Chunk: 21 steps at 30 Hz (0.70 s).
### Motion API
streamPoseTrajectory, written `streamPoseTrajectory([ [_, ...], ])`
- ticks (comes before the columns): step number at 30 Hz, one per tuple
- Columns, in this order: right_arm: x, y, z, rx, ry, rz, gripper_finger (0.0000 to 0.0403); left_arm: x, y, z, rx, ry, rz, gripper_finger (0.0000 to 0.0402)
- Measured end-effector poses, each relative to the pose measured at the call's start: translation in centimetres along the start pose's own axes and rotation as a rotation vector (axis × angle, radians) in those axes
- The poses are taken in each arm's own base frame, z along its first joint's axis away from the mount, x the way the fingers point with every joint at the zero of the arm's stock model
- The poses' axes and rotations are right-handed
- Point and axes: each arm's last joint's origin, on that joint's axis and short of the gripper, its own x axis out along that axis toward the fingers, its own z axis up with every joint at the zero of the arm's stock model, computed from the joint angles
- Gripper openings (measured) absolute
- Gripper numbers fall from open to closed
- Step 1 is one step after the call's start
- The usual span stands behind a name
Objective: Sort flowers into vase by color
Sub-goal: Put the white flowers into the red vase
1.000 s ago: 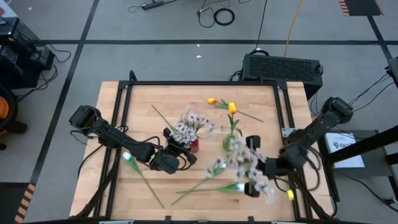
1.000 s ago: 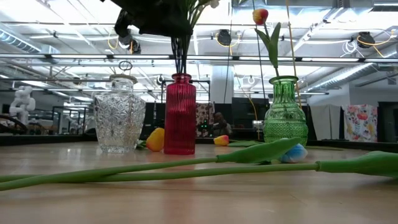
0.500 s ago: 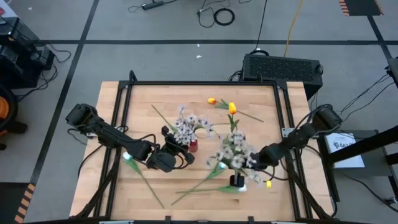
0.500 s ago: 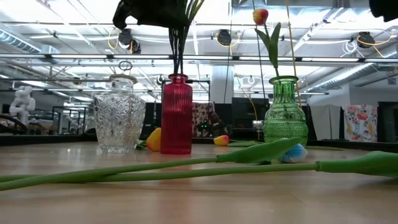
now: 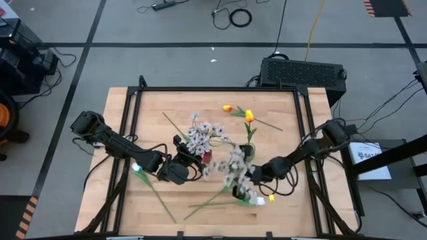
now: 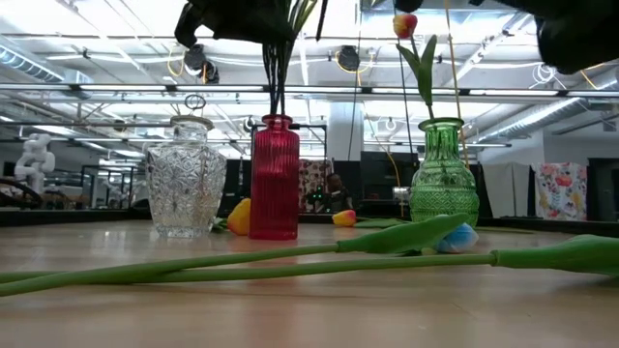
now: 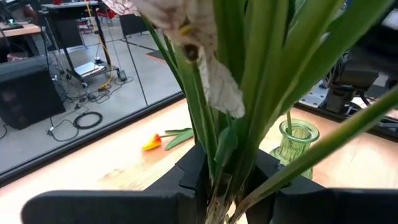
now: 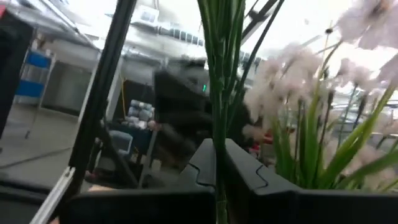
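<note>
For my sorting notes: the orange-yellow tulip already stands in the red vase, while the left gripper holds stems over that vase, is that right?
Not quite. The low view shows the orange-yellow tulip standing in the green vase, not the red vase. The rest holds: the left gripper does hold stems over the red vase.

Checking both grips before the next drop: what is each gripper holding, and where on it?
Left gripper: blossom spray by its green stems, above the red vase. Right gripper: another pale spray, clamped on its stem.

High overhead, low table-level; both show red vase (image 5: 208,156)
</note>
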Motion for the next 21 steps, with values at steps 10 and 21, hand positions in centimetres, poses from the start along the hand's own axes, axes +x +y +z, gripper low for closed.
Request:
streamPoseTrajectory([
  [10,1.0,-2.2,-1.5,-0.022,0.006,-0.023,0.0000,-0.4,0.4,0.0,0.021,0.030,-0.009,0.0074],
  [21,1.8,-4.4,-4.2,0.057,0.025,0.023,0.0000,-0.4,0.7,-0.4,0.000,0.050,0.007,0.0074],
])
